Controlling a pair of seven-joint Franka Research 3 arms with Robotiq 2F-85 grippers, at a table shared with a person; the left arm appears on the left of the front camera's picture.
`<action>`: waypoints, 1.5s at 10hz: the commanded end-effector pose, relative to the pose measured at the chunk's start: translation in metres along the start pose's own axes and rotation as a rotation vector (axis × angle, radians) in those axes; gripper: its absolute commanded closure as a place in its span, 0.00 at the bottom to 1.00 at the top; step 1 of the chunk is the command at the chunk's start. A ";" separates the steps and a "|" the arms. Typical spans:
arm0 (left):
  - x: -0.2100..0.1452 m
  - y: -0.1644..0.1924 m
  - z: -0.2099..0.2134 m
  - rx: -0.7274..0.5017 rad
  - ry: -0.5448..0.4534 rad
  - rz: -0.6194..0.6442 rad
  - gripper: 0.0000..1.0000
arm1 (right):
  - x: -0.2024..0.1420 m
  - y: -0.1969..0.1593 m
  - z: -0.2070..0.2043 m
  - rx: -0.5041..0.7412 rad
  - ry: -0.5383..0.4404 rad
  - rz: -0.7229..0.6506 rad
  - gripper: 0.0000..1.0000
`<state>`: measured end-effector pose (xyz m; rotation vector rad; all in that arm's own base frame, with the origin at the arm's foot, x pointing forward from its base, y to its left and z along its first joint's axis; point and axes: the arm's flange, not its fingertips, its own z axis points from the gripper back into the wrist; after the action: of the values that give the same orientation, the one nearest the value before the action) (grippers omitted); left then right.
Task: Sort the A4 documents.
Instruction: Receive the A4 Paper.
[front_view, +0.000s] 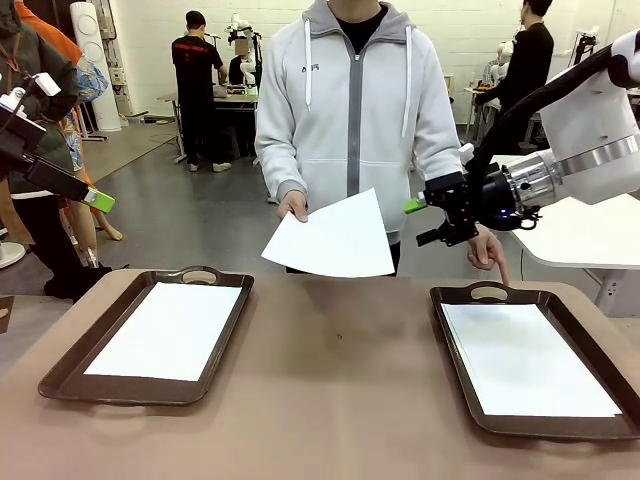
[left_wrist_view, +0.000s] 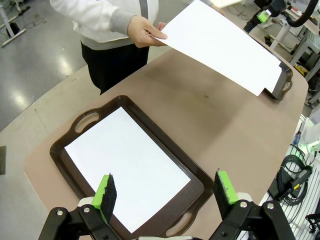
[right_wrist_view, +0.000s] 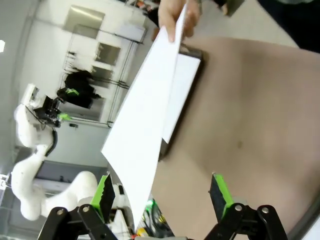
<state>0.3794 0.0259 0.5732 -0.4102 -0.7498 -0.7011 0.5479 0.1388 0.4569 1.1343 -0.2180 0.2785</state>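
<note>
A person (front_view: 357, 110) in a pale zip hoodie stands at the far edge of the table (front_view: 330, 400), and everything here is placed from that person. One hand (front_view: 292, 206) pinches a corner of a loose A4 sheet (front_view: 334, 240), holding it out in the air above the table's far edge, tilted, its near corners free and touching nothing. The person's other hand (front_view: 489, 250) points a finger down just above the handle of the left-hand tray (front_view: 455, 350).

That dark brown tray lies on the table below and to the side of the pointing hand, with a white sheet (front_view: 525, 358) lying flat inside its rim. A second tray (front_view: 70, 370) lies well off to the other side, also holding a flat white sheet (front_view: 170, 328). Between the two trays a broad strip of bare table runs from the person towards the near edge.

The right claw (front_view: 425, 220) hangs in the air close beside the person's pointing arm, its jaws spread wide and holding nothing; in the right wrist view the held sheet's edge passes between its green pads (right_wrist_view: 218, 192). The left claw (left_wrist_view: 165, 195) hovers above the near end of the farther tray, jaws wide apart and empty.
</note>
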 end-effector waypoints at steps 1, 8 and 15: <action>-0.001 0.000 -0.001 0.005 0.007 -0.014 0.00 | 0.005 -0.006 -0.011 0.078 -0.017 -0.046 0.00; -0.001 0.000 -0.001 0.005 0.007 -0.014 0.00 | 0.026 -0.023 -0.068 0.211 0.053 -0.227 0.00; -0.001 0.000 -0.001 0.005 0.007 -0.014 0.00 | 0.035 -0.043 -0.075 0.239 0.024 -0.377 0.00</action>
<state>0.3794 0.0258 0.5732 -0.4102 -0.7497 -0.7011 0.5882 0.1913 0.3986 1.3459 0.0620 0.0057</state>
